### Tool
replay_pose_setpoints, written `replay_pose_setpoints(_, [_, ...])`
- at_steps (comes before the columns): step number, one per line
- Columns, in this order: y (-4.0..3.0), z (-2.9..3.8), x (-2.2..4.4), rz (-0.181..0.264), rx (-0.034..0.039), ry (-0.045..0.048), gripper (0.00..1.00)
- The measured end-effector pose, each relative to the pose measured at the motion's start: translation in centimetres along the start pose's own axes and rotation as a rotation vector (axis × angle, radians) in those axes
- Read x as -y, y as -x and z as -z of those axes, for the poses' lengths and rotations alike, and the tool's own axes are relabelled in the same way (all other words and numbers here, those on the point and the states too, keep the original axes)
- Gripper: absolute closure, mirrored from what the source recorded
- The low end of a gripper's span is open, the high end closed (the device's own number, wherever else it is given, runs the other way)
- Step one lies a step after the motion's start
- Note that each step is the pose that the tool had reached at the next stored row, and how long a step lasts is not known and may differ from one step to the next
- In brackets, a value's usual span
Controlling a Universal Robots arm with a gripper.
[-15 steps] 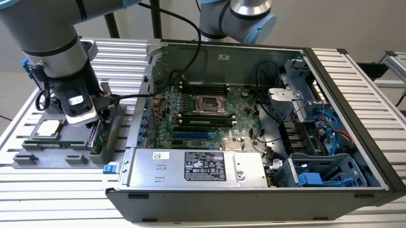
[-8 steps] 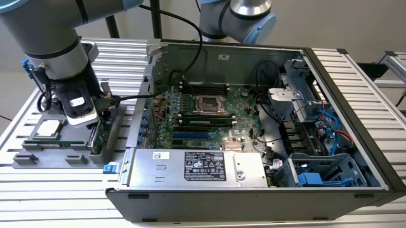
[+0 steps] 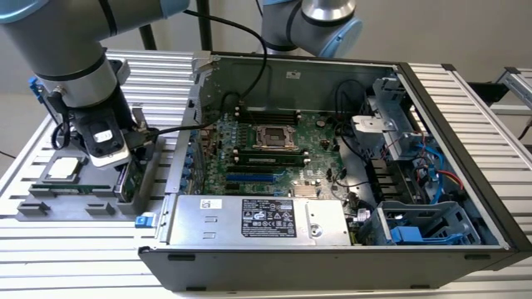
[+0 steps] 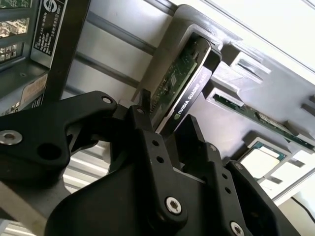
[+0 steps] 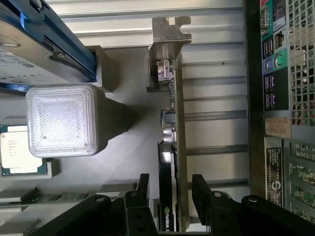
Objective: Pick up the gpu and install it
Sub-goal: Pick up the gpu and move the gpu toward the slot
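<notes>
The gpu [image 5: 173,142] stands on edge in a slot of the grey holder tray [image 3: 50,200], outside the computer case on the exterior view's left. Its green board and black cooler [image 4: 189,93] show in both wrist views, its silver end bracket only in the first. My gripper [image 5: 170,189] is lowered over the card's cooler end and is open. One black finger [image 5: 143,187] stands on each side of the card, with a small gap on both sides. In the exterior view the gripper [image 3: 112,156] hangs right above the gpu [image 3: 124,179].
The open computer case [image 3: 432,112] lies at the exterior view's right, with its motherboard and a blue card slot [image 3: 249,177] exposed. The tray also holds a processor [image 5: 19,152], a memory stick [image 4: 266,120] and a hard drive with blue rails [image 5: 34,44]. The case wall [image 5: 280,98] runs close beside the gpu.
</notes>
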State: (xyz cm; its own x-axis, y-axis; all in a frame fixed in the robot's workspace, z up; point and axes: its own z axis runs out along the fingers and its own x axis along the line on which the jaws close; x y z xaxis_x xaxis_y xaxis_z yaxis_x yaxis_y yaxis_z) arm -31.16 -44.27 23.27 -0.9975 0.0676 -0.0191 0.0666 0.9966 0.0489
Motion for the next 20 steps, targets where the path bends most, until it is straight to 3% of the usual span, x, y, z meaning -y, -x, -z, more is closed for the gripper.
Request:
replay_pose_setpoints(10, [-0.08,-0.05,0.00,0.044,-0.0021,0.0008,0.00])
replay_pose_setpoints(20, [-0.07,-0.13,0.09,0.045,-0.0021,0.0010,0.00])
